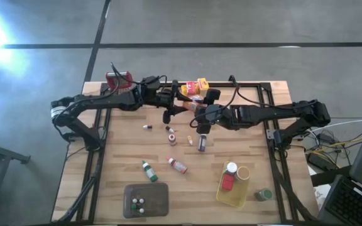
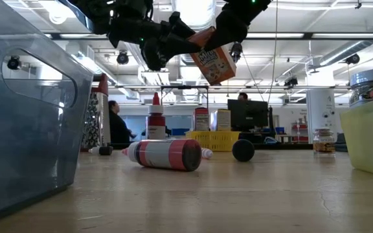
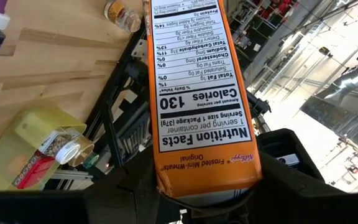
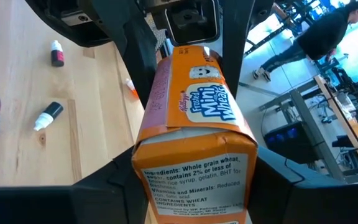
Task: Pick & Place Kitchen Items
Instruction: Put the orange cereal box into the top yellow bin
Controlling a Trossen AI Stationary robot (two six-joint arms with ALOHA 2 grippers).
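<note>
Wooden bench is scattered with stuff: tiny bottles lying mid-frame, grey tray lower left, yellow basket lower right, small jar beside it, boxes up top.

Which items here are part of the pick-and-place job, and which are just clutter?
Job items:
- orange cereal box, held in the air between left gripper and right gripper
- bottles lying on the table, e.g. the red-banded bottle
- white-lidded jar in the yellow basket

Not job items:
- grater
- grey tray
</note>
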